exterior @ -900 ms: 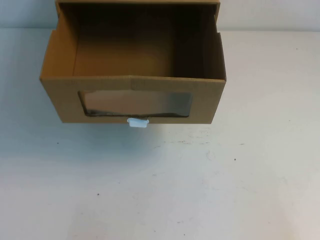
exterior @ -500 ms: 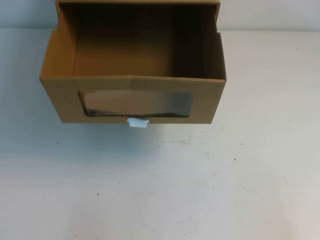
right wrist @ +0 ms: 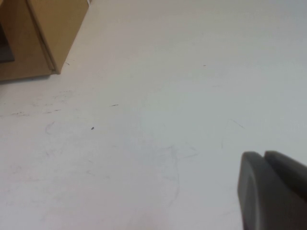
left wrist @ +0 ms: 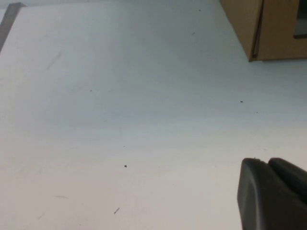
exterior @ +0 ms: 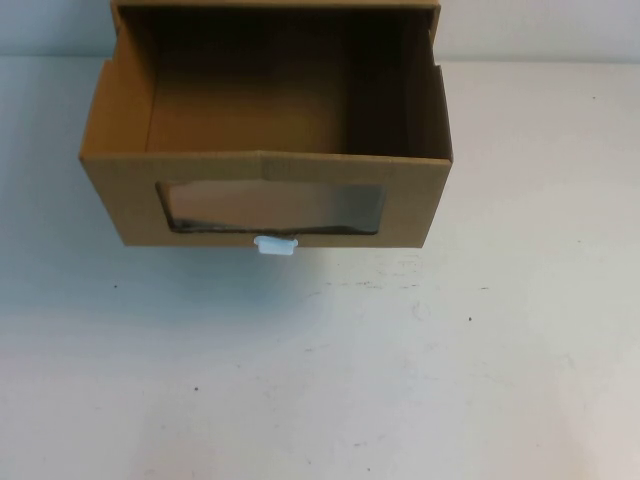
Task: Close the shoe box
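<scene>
High view: the shoe box [exterior: 265, 200] sits at the far middle of the white table [exterior: 400, 380], its drawer pulled out toward the robot. The windowed front panel faces the robot, with the clear window [exterior: 272, 208] across it and the small white pull tab [exterior: 275, 246] at its lower edge. The open drawer interior is visible from above and looks empty. The outer sleeve [exterior: 275, 6] shows only at the top edge of the view, behind the drawer. The front panel runs left to right; the drawer's travel runs straight away from the robot, so closing likely calls for a push on the front panel away from the robot.

Neither arm appears in the high view. Left wrist view: the left gripper [left wrist: 273, 191] hangs over bare table, well apart from the box, whose corner shows far off. Right wrist view: the right gripper [right wrist: 273, 189] is likewise over bare table, well apart from the box corner. Both grippers lie on the robot's side of the box; neither looks clearly nearer.

Fingers: only a dark part of each gripper is visible, so their opening cannot be told. Neither touches or holds anything visible.
</scene>
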Robot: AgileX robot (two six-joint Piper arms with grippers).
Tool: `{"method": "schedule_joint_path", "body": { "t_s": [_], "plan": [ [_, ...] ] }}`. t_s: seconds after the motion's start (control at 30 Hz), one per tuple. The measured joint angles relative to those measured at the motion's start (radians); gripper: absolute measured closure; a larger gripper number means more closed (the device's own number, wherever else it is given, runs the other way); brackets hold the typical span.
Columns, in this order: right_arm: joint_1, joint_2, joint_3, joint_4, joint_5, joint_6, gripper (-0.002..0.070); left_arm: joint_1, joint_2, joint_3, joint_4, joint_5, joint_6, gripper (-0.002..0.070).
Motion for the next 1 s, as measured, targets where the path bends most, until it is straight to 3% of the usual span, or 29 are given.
{"method": "schedule_joint_path", "body": {
  "t_s": [0.33,0.6,0.73,0.83,1.0],
  "plan": [
    [0.000,0.000,0.000,0.000,0.000,0.000,0.0687,0.000,0.000,0.000,-0.042,-0.026,-0.010,0.0680],
    [0.000,0.000,0.000,0.000,0.000,0.000,0.0687,0.000,0.000,0.000,-0.345,-0.228,-0.209,0.0680],
    [0.000,0.000,0.000,0.000,0.000,0.000,0.0687,0.000,0.000,0.000,-0.385,-0.305,-0.212,0.0680],
    [0.000,0.000,0.000,0.000,0.000,0.000,0.0687,0.000,0.000,-0.048,-0.387,-0.227,-0.206,0.0680],
    [0.000,0.000,0.000,0.000,0.000,0.000,0.0687,0.000,0.153,-0.323,-0.361,0.018,-0.128,0.0680]
  ]
}}
